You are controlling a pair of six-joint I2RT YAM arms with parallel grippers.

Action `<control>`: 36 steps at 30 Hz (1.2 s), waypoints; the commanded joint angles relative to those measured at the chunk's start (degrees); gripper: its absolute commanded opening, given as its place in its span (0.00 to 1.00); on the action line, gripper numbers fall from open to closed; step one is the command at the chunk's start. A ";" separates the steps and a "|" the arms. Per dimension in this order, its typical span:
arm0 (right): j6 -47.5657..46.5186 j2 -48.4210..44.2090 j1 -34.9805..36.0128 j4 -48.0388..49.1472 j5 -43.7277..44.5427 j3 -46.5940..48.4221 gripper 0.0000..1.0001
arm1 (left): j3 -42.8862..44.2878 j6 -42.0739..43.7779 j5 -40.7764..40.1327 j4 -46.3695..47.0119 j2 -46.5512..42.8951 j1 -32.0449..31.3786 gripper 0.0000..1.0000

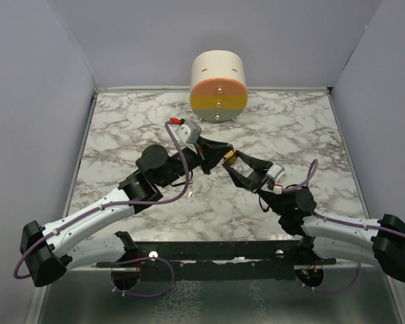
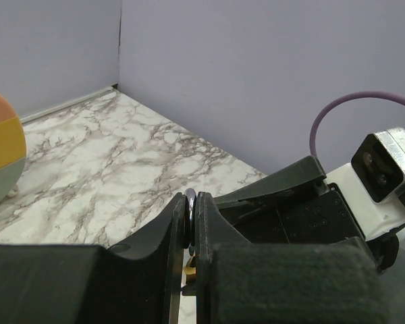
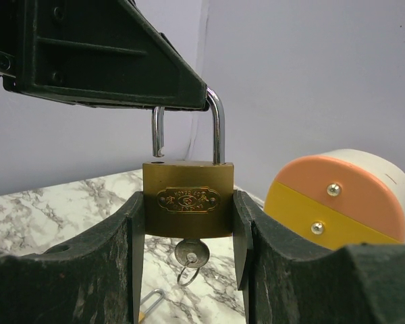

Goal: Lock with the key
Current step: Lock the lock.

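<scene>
You're working over a grey-veined marble table [image 1: 290, 128] boxed in by lavender walls [image 1: 142, 40]. Your right gripper [image 3: 187, 216] is clamped narrow on the brass padlock [image 3: 187, 182], one finger flat against each side of its body, holding it upright. Just under the fingers, the key [image 3: 192, 254] sits in the keyhole with its ring [image 3: 184, 275] dangling below. Directly above, the steel shackle [image 3: 218, 128] stands raised, its short leg clear of the body. Your left gripper [image 2: 191, 212] is pinched tight across the shackle's top bend. Beyond the lock, off to the right gripper's right, a round block [image 3: 337, 202] with orange and yellow bands on its face rests on the table.
</scene>
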 commanded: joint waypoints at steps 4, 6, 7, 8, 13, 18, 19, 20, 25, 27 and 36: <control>2.13 -4.82 0.08 1.58 3.66 5.43 0.01 | -2.37 -1.75 1.63 -1.37 -0.71 -2.06 0.00; 1.63 -4.96 0.07 1.47 3.90 5.81 0.01 | -2.45 -2.02 1.54 -0.98 -0.47 -2.37 0.00; 1.33 -4.81 0.08 1.69 4.26 5.91 0.01 | -2.43 -2.19 1.54 -0.72 -0.34 -2.53 0.00; 1.13 -4.60 0.08 1.98 4.68 5.96 0.01 | -2.38 -2.28 1.54 -0.59 -0.20 -2.76 0.00; 0.49 -3.63 0.08 3.57 5.53 6.04 0.01 | -2.22 -2.40 0.52 -0.32 0.54 -4.13 0.00; -0.21 -2.50 0.08 6.28 6.89 5.83 0.01 | -2.38 -2.42 -0.67 -0.19 1.21 -5.56 0.00; -0.33 -2.48 0.03 6.69 7.07 5.86 0.01 | -2.46 -2.44 -0.93 -0.20 1.32 -5.79 0.00; -0.36 -2.46 0.07 6.98 7.38 5.87 0.01 | -2.61 -2.51 -1.12 -0.14 1.35 -5.95 0.00; -0.07 -3.31 0.03 7.85 8.12 5.87 0.01 | -3.83 -2.11 -2.33 -0.07 1.42 -6.35 0.00; 0.14 -3.90 0.03 7.85 8.17 5.91 0.01 | -4.40 -2.06 -2.49 0.09 1.39 -6.42 0.00; 2.47 -6.08 0.08 8.38 8.65 7.77 0.01 | -8.13 -1.27 -3.18 2.56 0.08 -6.80 0.00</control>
